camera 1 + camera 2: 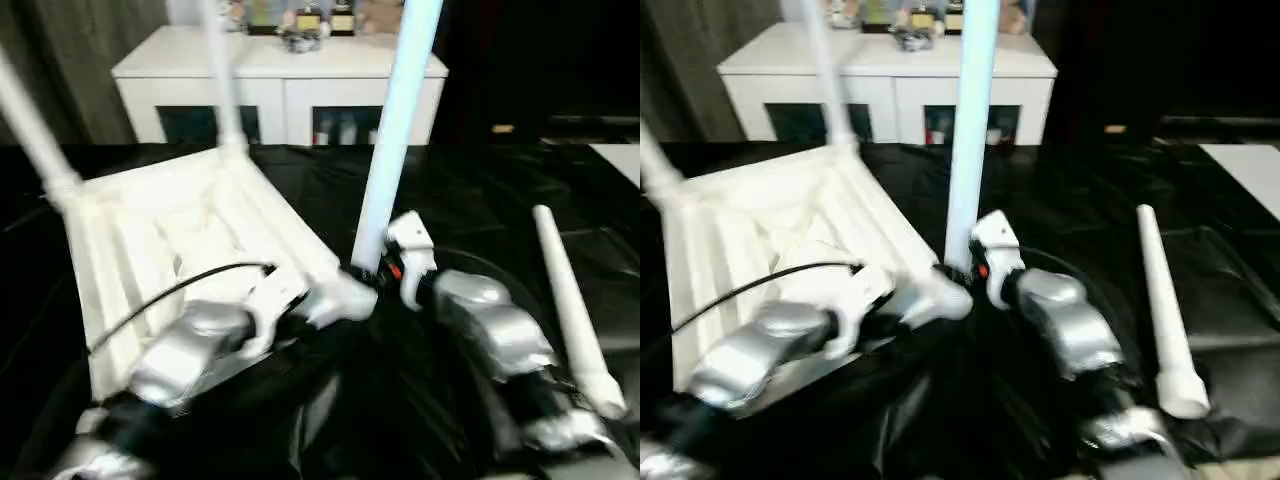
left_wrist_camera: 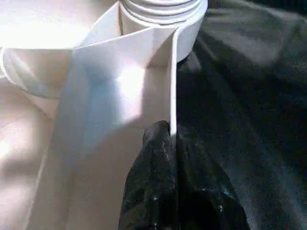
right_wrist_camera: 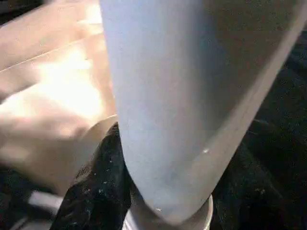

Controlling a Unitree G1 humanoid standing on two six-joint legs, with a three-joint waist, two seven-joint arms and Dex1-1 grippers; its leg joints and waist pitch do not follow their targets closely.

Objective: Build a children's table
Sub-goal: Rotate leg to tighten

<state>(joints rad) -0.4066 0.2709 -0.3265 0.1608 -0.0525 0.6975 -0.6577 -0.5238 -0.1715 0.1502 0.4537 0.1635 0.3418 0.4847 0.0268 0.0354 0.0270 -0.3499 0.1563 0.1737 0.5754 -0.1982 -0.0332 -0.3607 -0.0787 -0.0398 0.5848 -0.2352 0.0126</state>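
The children's table [image 1: 190, 260] lay upside down and tilted on the black-draped counter [image 1: 480, 190], filling the left half of the head view, ribbed underside up. Two fitted legs rose from its far corners toward the upper left. A third leg [image 1: 400, 120] stood nearly upright at the near corner socket [image 1: 345, 295], its long axis running from centre frame up past the top edge, leaning slightly right. The fourth leg [image 1: 572, 310] lay loose at lower right, thick end toward the bottom edge.

The right pincer [image 1: 385, 265] was clamped around the upright leg's base; the left pincer [image 2: 165, 139] was clenched on the rim beside the socket.

As I judged it, the leaning leg could bind or cross-seat in the socket if pressed off-axis, and the tilted top could skid on the slick cloth if the left grip slipped.
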